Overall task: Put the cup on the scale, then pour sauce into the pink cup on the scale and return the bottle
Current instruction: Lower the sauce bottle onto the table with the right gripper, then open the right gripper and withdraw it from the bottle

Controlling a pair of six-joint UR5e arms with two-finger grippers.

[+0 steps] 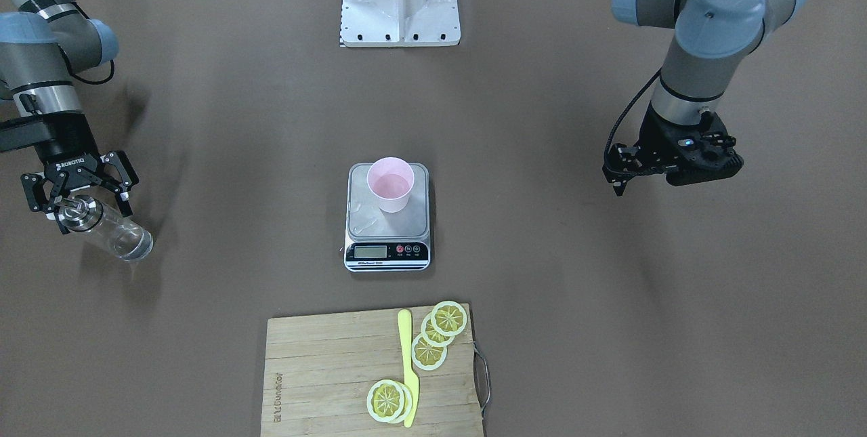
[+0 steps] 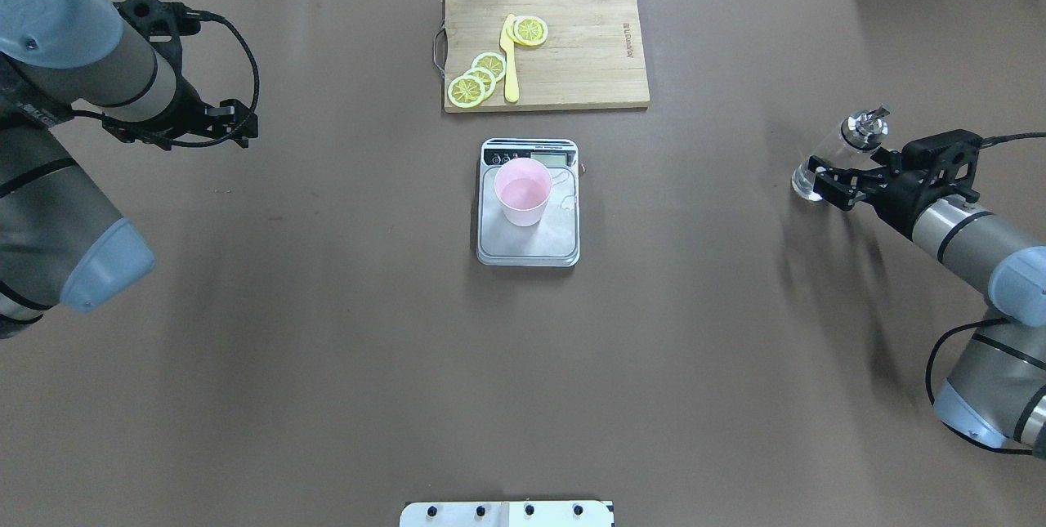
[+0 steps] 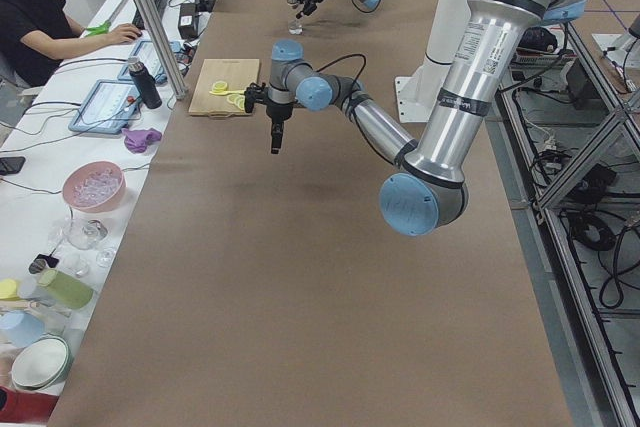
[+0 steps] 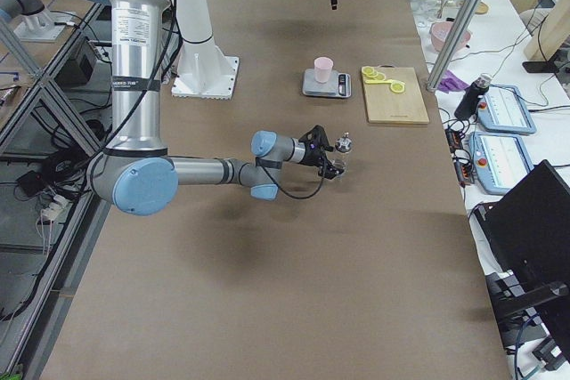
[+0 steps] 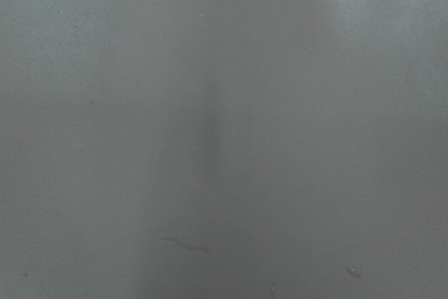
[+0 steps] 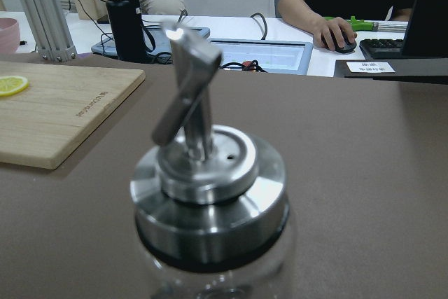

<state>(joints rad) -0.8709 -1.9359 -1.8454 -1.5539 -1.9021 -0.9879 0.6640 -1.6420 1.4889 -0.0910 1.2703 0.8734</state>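
We log the right gripper (image 1: 88, 212) fingers (image 1: 124, 183) released, flanking the bottle (image 1: 115, 234) (left gripper (image 1: 620, 183): cannot tell); an off-centre clench could topple it.

A wooden cutting board (image 1: 325, 369) lies at the bottom centre of the front-facing view, with a metal handle (image 1: 482, 376) on its right edge. A yellow knife (image 1: 408, 376) lies crosswise on it. Three overlapping lemon slices (image 1: 437, 334) sit at the board's upper right, just right of the knife. A lower pair of slices (image 1: 383, 400) overlaps against the knife's left side. All rest on a brown table (image 1: 609, 301).

In the left side view, a pink bowl (image 3: 94, 187), a purple cloth (image 3: 141, 138), a dark flask (image 3: 144, 84) and tablets (image 3: 108, 107) line the left edge. A person in black (image 3: 35, 17) sits at the upper left.
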